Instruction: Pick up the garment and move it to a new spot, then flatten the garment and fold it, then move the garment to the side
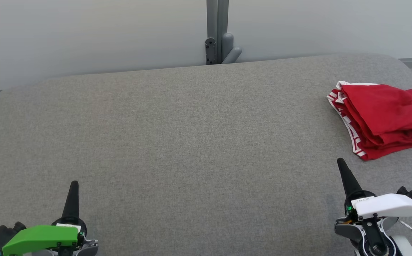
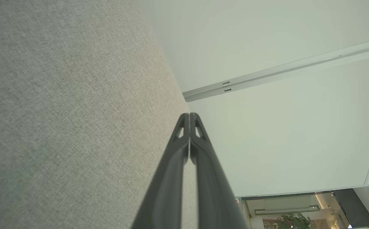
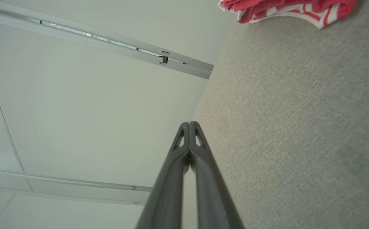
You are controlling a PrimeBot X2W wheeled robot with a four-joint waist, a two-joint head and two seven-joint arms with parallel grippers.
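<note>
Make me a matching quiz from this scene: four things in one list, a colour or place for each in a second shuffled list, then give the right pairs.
Things:
1. garment
2. left hand
3. right hand
4. post

Descriptions:
a. green cover, shut, lower left of the head view
b. red with a white-striped edge, folded, on the right side of the table
c. grey, upright, behind the table's far edge
d. white cover, shut, just short of the garment

Pairs: 1-b, 2-a, 3-d, 4-c.
</note>
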